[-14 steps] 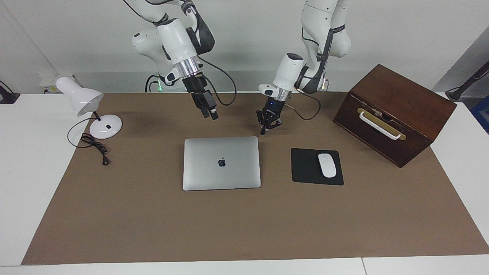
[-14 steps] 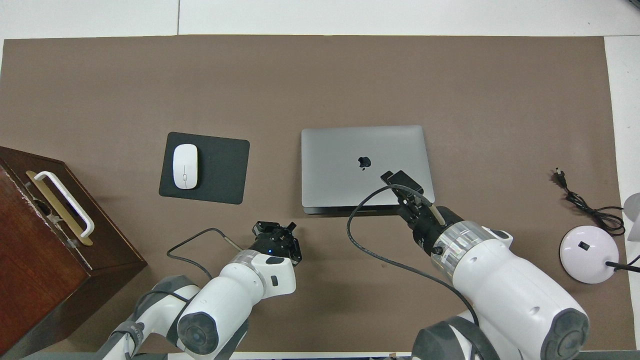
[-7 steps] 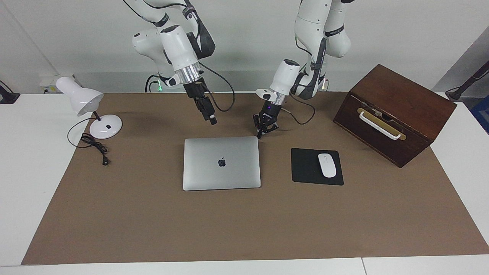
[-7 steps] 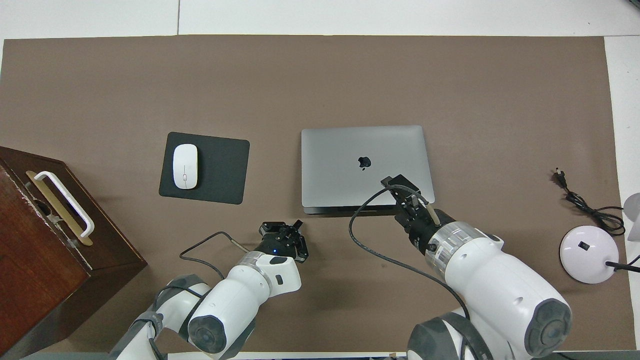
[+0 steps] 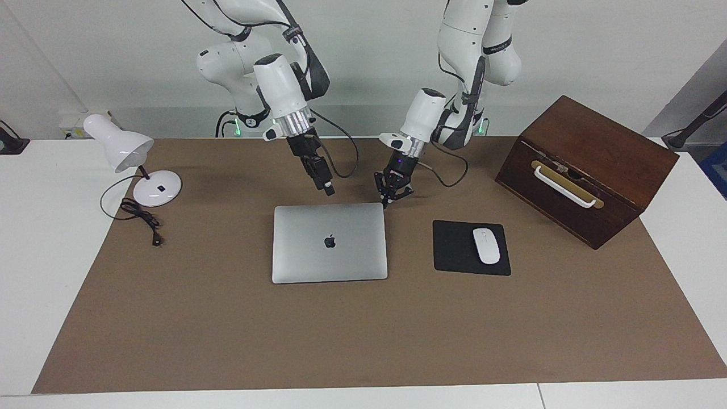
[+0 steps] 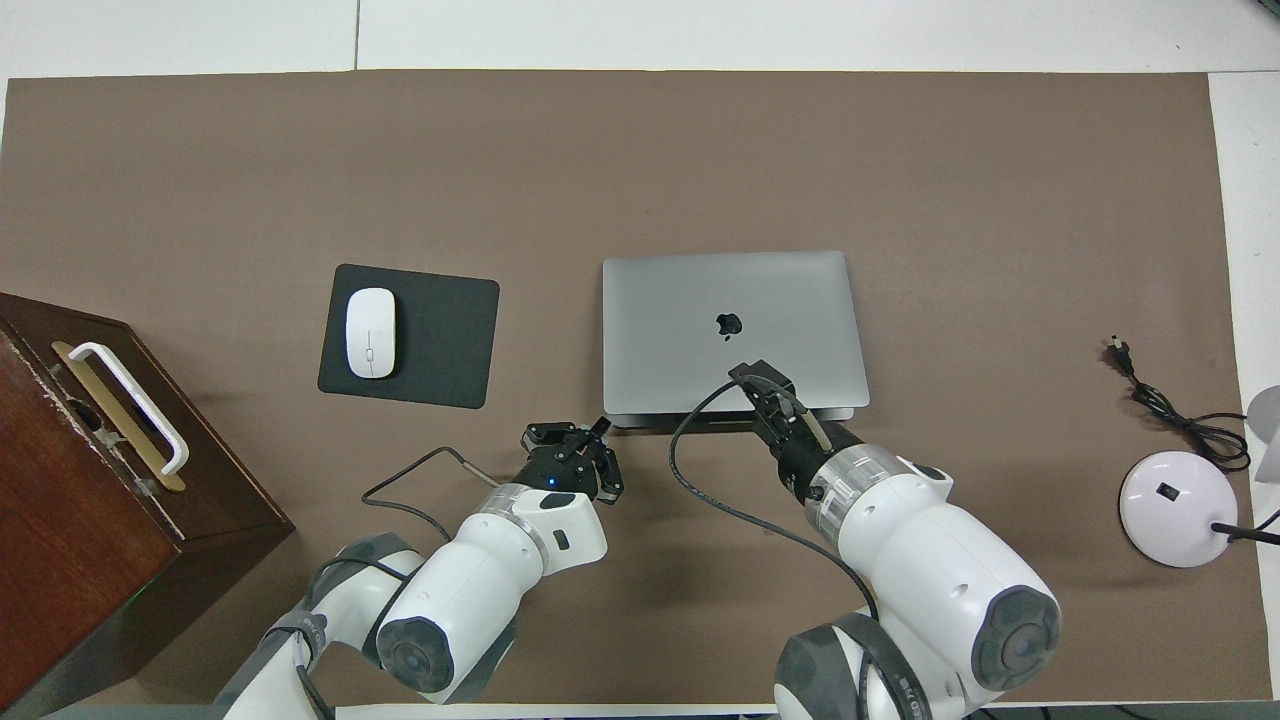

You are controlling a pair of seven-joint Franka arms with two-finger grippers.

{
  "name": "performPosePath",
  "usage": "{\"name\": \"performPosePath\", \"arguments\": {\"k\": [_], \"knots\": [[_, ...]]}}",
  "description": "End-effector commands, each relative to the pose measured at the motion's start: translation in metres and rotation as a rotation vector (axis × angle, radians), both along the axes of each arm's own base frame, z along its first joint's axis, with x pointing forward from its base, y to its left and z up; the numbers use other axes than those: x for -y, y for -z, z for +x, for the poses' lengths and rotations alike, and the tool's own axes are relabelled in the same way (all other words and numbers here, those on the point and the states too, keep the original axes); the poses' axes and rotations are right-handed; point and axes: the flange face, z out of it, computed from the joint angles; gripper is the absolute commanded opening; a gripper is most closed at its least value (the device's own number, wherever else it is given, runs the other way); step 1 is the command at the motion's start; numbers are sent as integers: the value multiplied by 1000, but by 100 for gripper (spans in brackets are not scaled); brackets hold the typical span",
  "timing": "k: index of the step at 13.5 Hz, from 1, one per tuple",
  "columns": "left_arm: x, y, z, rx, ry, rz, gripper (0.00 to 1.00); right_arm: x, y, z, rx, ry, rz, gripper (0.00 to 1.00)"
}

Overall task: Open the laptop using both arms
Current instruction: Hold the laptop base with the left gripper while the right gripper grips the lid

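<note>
Overhead view: the laptop lies closed mid-mat beside the mousepad — silver, dark logo. Its robot-side edge is partly covered by the right gripper, fingers apart. The left gripper, fingers together, is at the corner.

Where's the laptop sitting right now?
The laptop lies closed on the brown mat mid-table, beside the black mousepad, which is toward the left arm's end.

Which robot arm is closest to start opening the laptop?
The left one, probably. The left gripper, jaws shut, is down at the corner of the closed laptop nearest the robots. The right gripper, still mostly open, hangs above that same edge.
</note>
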Motion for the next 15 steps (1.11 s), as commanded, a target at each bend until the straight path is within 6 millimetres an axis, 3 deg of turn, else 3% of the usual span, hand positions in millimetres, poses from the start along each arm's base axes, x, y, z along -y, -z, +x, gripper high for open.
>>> {"name": "performPosePath", "arguments": {"k": [1, 3, 5, 15], "knots": [[7, 5, 12, 7, -23, -15, 0, 0, 4, -1, 3, 23, 19, 80], [7, 5, 15, 8, -26, -16, 0, 0, 6, 0, -1, 23, 16, 82], [8, 5, 21, 12, -33, -19, 0, 0, 9, -1, -7, 24, 14, 100], [15, 14, 29, 10, -34, -13, 0, -2, 47, 7, -5, 38, -9, 100]]}}
